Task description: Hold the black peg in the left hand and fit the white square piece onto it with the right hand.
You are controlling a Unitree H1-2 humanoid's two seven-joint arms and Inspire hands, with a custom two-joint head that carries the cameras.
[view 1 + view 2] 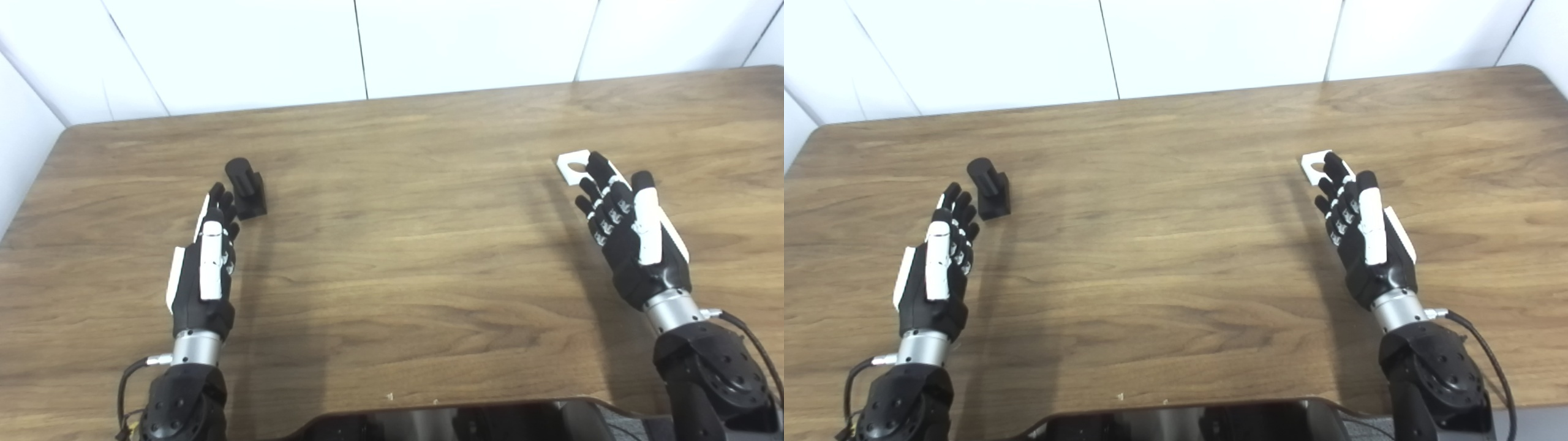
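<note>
A black peg [246, 187] on a square black base stands on the wooden table [404, 245] at the left. My left hand [205, 263] hovers just in front of it, open, fingers stretched toward the peg's base and holding nothing. A flat white square piece [574, 165] with a round hole lies on the table at the right. My right hand [631, 233] is open above the table, its fingertips over the near edge of the white piece and hiding part of it. Whether they touch it cannot be told.
White wall panels [367, 43] rise behind the table's far edge. The robot's dark torso [465, 422] fills the bottom middle. A wide stretch of bare wood lies between the two hands.
</note>
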